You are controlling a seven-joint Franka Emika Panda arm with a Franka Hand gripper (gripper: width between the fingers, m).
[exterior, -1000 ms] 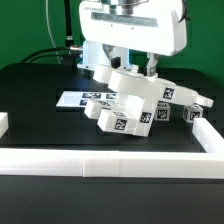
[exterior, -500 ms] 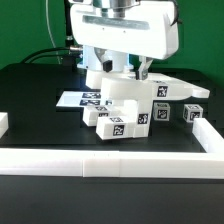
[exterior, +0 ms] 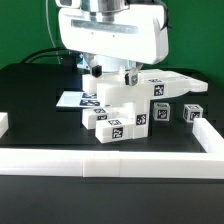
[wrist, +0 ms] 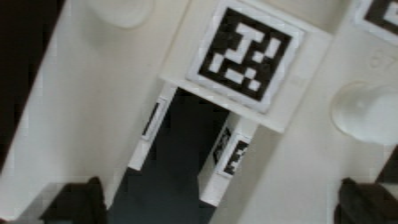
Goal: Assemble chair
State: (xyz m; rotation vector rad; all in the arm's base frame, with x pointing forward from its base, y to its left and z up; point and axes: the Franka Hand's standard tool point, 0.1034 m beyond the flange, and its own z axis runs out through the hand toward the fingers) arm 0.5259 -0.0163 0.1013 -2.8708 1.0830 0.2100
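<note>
The chair (exterior: 120,110) is a white blocky body with black-and-white tags, standing on the black table in the middle of the exterior view. My gripper (exterior: 113,80) hangs directly over it, its fingertips in view just above the chair's top. In the wrist view the chair's white panel (wrist: 107,110) fills the picture, with one tag (wrist: 249,52) and a dark slot (wrist: 178,150). My gripper (wrist: 228,200) is open: the dark fingertips (wrist: 75,200) stand far apart over the white surface. Nothing is clamped between them.
The marker board (exterior: 70,100) lies flat behind the chair toward the exterior view's left. A low white border rail (exterior: 110,160) runs along the front and up the right side. Two small tagged white blocks (exterior: 192,114) lie to the right.
The gripper has shifted toward the exterior view's left. The chair body, tilted a second ago, now sits level. The jaws stayed wide.
</note>
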